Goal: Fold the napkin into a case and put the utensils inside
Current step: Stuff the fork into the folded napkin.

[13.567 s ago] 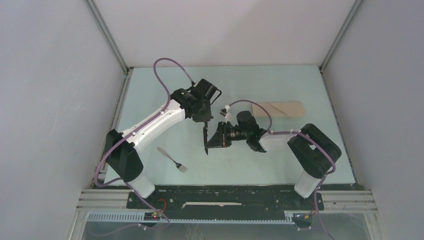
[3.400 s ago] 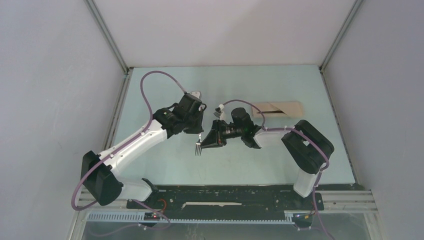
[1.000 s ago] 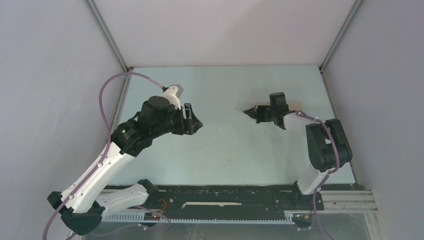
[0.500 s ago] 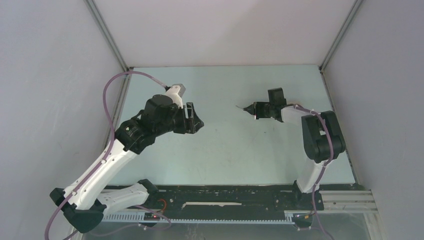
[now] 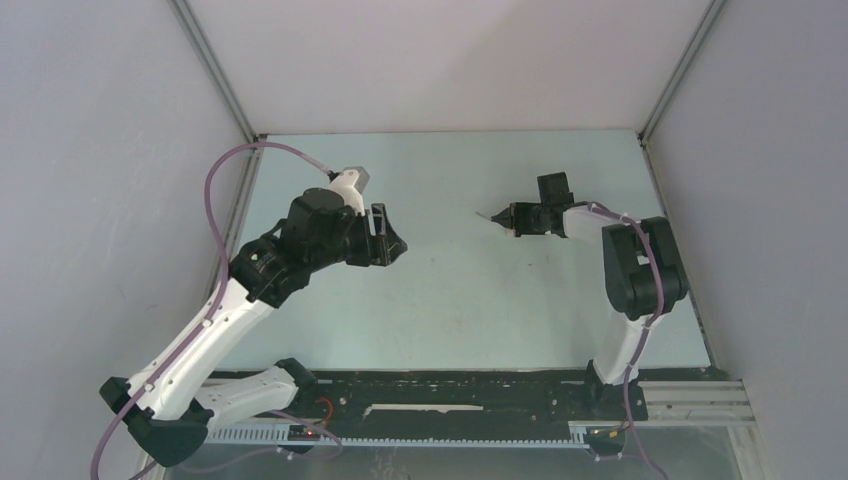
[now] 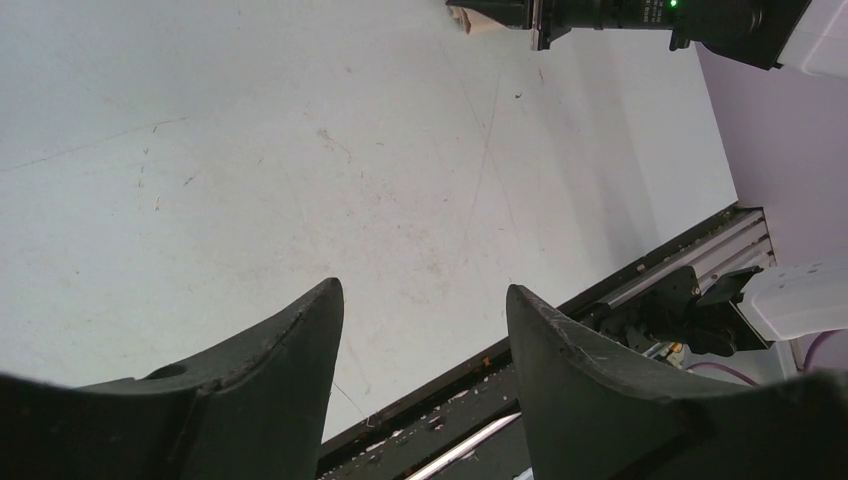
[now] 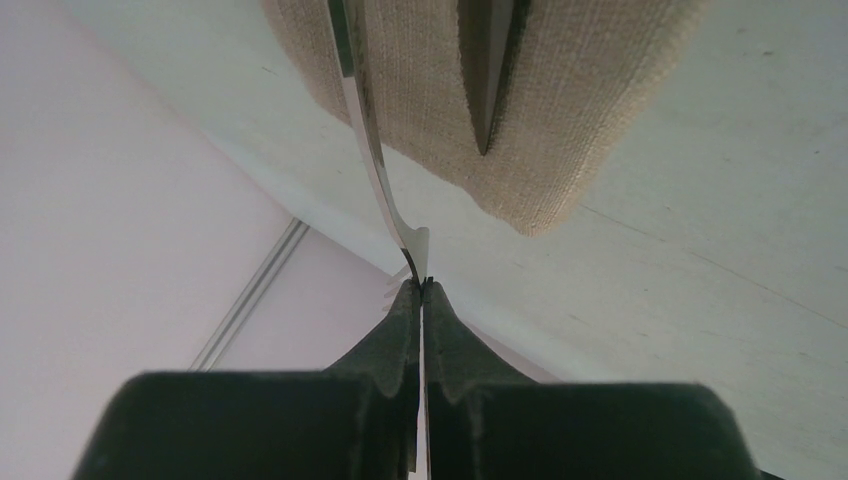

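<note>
**Pale utensil held end-on to the napkin, right arm the nearer**

The right hand (image 7: 421,285) is seen clamped shut on the flared end of the pale grey utensil (image 7: 372,170). Its slim shaft runs straight on from the fingertips and across the edge of the folded napkin (image 7: 570,110). The napkin is thus placed directly ahead of that hand, on the right side of the table (image 5: 450,300), and is largely hidden beneath the arm in the overhead view. A dark utensil (image 7: 490,70) is seen in a slit of the cloth beside the pale one and nearly parallel to it; it is judged to be tucked in. Whether the pale shaft has entered the fold or merely rests on top cannot be told. The coming move is judged to be a push along the utensil's own long axis, away from the hand. The left hand (image 5: 388,238) is held with fingers apart and empty, well apart from the napkin toward the left.
</note>
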You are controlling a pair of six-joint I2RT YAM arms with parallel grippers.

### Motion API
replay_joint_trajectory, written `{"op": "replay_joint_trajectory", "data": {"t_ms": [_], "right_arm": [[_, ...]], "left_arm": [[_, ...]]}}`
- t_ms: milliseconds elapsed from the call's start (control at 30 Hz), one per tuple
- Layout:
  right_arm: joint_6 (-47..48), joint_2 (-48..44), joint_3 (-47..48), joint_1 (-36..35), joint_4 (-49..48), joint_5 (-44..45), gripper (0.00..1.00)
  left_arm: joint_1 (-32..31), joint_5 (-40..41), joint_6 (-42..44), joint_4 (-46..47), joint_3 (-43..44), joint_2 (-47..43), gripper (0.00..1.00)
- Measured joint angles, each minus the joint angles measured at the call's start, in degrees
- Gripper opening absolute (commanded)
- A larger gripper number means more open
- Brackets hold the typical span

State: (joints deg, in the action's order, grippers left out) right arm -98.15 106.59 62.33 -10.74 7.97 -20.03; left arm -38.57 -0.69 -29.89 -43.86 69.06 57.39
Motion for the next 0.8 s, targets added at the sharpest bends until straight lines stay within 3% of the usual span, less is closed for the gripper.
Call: {"op": "replay_joint_trajectory", "data": {"t_ms": [800], "right_arm": [[3.26, 4.0, 4.7, 2.23, 4.48, 0.5, 0.0]], "left_arm": [[1.97, -1.46, 0.42, 0.02, 0.0, -0.09, 0.68]]}}
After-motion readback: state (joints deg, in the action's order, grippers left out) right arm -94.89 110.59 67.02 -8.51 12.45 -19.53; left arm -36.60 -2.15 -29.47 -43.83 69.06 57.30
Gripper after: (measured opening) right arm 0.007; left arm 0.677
